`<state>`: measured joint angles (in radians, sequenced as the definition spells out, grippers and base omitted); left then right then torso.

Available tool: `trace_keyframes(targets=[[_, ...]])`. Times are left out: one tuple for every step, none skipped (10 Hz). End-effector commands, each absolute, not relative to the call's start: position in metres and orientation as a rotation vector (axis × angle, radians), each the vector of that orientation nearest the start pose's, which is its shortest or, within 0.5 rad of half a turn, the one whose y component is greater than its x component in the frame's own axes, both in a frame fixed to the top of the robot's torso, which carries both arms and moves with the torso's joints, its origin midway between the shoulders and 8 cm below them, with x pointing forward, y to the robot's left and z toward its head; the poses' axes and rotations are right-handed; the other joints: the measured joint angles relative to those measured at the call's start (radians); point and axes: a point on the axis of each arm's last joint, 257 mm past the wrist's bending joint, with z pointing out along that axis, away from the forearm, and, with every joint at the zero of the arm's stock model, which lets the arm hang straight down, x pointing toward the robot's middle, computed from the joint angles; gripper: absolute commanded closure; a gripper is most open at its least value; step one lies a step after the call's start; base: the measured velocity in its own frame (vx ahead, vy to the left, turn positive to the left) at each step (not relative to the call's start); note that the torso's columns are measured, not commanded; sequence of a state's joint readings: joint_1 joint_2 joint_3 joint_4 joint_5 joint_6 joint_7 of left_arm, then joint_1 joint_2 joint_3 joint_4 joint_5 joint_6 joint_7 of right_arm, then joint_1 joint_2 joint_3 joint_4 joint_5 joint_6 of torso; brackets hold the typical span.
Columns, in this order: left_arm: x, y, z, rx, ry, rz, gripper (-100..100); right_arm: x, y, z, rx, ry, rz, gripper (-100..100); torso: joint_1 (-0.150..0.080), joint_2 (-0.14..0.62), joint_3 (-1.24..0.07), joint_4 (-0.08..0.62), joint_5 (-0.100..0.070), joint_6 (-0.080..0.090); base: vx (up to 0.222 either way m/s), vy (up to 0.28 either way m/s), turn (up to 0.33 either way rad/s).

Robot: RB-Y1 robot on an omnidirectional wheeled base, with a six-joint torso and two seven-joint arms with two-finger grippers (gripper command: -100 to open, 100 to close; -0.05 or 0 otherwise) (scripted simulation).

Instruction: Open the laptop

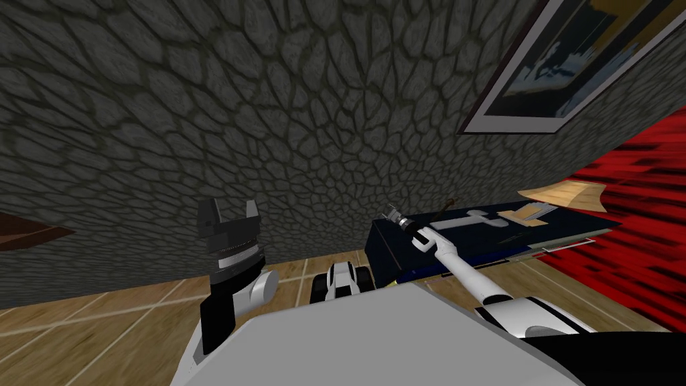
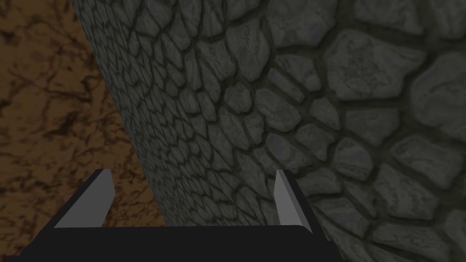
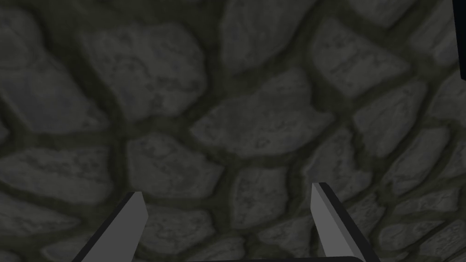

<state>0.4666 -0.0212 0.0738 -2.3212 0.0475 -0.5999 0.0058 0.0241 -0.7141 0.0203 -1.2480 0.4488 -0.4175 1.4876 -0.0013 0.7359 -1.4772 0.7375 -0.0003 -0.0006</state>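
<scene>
left gripper [image 1: 231,209] raised before the stone wall [image 1: 268,100], jaws apart and empty. right gripper [image 1: 391,215] over the near corner of the dark desk [image 1: 388,258], jaws likewise apart, holding nothing. flat pale shapes [image 1: 469,220] lie on the desk; which one is the laptop cannot be told.

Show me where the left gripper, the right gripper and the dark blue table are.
left gripper [image 1: 229,209], head view, midway between its fingertips.
right gripper [image 1: 390,213], head view, between its fingertips at the table's corner.
dark blue table [image 1: 385,258], head view, its near side wall.
</scene>
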Motion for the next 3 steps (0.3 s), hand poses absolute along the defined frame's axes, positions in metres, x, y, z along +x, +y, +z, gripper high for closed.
trace_keyframes(targets=[[0.3114, 0.3006, 0.0709, -0.551, 0.443, -1.308, 0, 0.5068, -0.4257, -0.249, -0.983, 1.411, -0.643, 0, 0.001, 0.001, 0.001, 0.0, 0.0, 0.001, 0.0, 0.0, 0.0], [0.3114, 0.3006, 0.0709, -0.551, 0.443, -1.308, 0, 0.5068, -0.4257, -0.249, -0.983, 1.411, -0.643, 0, 0.002, 0.002, 0.001, 0.001, 0.0, 0.001, 0.0, 0.0, 0.0], [0.3114, 0.3006, 0.0709, -0.551, 0.443, -1.308, 0, 0.5068, -0.4257, -0.249, -0.983, 1.411, -0.643, 0, 0.002, 0.003, 0.002, 0.001, 0.001, 0.001, 0.0, 0.0, 0.0]])
